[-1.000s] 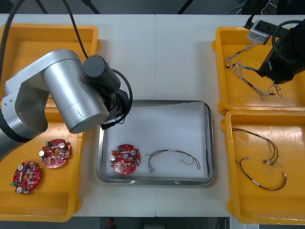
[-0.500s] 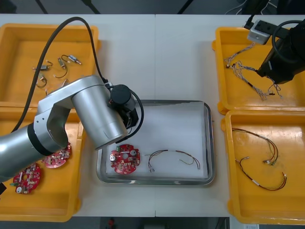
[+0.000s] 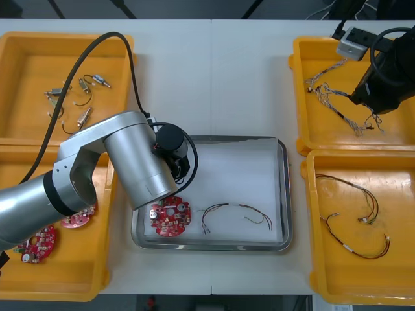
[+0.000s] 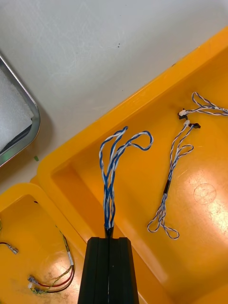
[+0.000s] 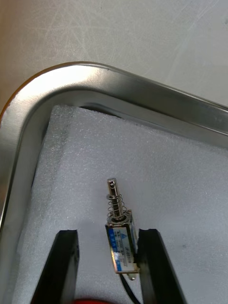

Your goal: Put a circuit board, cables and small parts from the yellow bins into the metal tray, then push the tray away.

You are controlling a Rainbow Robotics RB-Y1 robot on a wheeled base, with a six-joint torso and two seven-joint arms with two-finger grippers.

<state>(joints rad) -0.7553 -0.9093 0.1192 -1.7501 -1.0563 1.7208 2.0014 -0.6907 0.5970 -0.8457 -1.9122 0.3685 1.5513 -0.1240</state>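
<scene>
left wrist view: left hand [image 5: 108, 232], spread, straddles small metal part [image 5: 121, 247] in tray [image 5: 118, 88] (right hand [image 4: 109, 240] pinches cable [image 4: 110, 180]).

- Left gripper [image 5: 107, 232]: 2 black fingers [image 5: 64, 266] stand apart, gap wider than the piece between them.
- Small metal part [image 5: 121, 242] lies between the fingers, hard against 1 finger and clear of the other; its spring-wound pin points out past the fingertips.
- Black lead [image 5: 129, 287] runs from the part back toward the wrist.
- Part rests on white foam lining [image 5: 156, 171].
- Metal tray [image 5: 95, 80]: rounded corner of the rim sits beyond the fingertips.
- Table [image 5: 118, 33] lies beyond the rim.
</scene>
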